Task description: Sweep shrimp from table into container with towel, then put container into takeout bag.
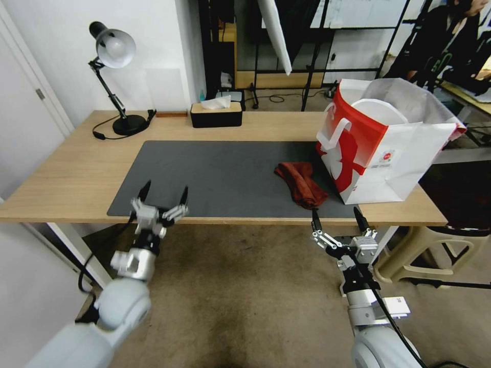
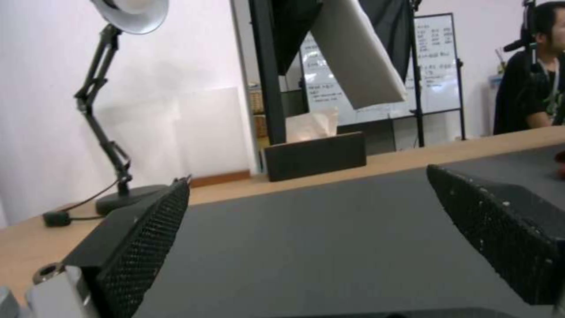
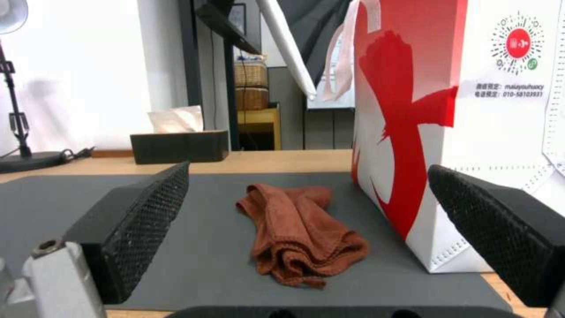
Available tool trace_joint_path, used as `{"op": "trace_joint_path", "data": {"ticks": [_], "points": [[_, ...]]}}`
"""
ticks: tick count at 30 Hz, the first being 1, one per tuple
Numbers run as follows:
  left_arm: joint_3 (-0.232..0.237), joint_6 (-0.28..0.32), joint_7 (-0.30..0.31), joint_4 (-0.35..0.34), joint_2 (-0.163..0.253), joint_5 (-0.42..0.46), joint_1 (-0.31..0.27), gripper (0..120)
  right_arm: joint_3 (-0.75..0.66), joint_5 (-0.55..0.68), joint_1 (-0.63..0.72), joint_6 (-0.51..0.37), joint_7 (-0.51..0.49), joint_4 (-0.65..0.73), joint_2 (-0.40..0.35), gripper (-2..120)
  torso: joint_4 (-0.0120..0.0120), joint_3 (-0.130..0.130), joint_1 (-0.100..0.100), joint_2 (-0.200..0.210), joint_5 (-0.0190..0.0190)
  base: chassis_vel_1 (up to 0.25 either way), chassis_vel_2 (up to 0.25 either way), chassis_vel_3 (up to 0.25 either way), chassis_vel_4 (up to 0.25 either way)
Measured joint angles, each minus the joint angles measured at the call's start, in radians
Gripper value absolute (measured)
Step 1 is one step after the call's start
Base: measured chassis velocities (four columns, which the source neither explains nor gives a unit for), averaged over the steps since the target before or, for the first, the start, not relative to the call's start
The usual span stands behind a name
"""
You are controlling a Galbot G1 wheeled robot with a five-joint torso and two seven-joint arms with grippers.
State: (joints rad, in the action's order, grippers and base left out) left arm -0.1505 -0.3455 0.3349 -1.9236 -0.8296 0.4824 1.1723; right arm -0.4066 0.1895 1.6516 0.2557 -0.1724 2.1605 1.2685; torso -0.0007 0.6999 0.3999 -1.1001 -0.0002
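Left gripper (image 1: pixel 162 196): jaws spread, empty, over mat's near edge.
Right gripper (image 1: pixel 339 220): jaws released, empty, at table (image 1: pixel 66 174) front edge.
Towel (image 1: pixel 302 183): crumpled just beyond right jaws.
Takeout bag (image 1: pixel 381 145): upright beside towel; container (image 1: pixel 379 110) inside.

The broad dark grey mat (image 1: pixel 220 174) on the light wood-topped counter (image 1: pixel 66 174) lies bare across its left and middle parts, so a claw has open passage there from the near edge to the far edge. On the right, the crumpled rust-red cloth towel (image 1: pixel 300 183) lies on the mat, just beside the tall boxy red-and-white paper takeout bag (image 1: pixel 378 148), which walls off that end. Along the far edge stand a black rectangular tissue box (image 1: pixel 216 114) and a black jointed desk lamp (image 1: pixel 115 76), well apart from the towel. The left claw (image 1: pixel 162 197) and right claw (image 1: pixel 337 221), both spread wide, hang at the near edge.
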Motion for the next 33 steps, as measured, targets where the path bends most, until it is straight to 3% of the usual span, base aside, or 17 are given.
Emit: {"op": "trace_joint_path", "data": {"ticks": [1,4,12,16,33], "points": [[0.000,0.000,0.000,0.000,0.000,0.000,0.000,100,0.000,0.000,0.000,0.000,0.000,0.000,0.000,100,0.0000,0.000,0.000,0.000,0.0000,0.000,0.000,0.000,0.000],[-0.055,-0.096,0.000,0.062,-0.073,-0.121,0.140,100,0.000,-0.003,-0.014,0.000,-0.003,-0.015,0.002,100,0.0010,0.000,0.000,0.000,0.0002,0.000,0.000,0.000,0.000],[-0.131,-0.179,-0.007,0.087,-0.146,-0.233,0.263,100,0.005,-0.016,-0.046,0.010,-0.009,-0.046,0.009,100,0.0007,0.000,0.000,0.000,0.0003,0.000,0.000,0.000,0.000],[-0.153,-0.221,-0.008,0.102,-0.166,-0.259,0.293,100,0.011,-0.022,-0.066,0.016,-0.009,-0.072,0.012,100,0.0007,0.000,0.000,0.000,0.0003,0.000,0.000,0.000,0.000],[-0.155,-0.199,0.006,0.090,-0.171,-0.248,0.291,100,0.016,-0.048,-0.075,0.017,-0.012,-0.098,0.021,100,0.0006,0.000,0.000,0.000,0.0002,0.000,0.000,0.000,0.000]]}}
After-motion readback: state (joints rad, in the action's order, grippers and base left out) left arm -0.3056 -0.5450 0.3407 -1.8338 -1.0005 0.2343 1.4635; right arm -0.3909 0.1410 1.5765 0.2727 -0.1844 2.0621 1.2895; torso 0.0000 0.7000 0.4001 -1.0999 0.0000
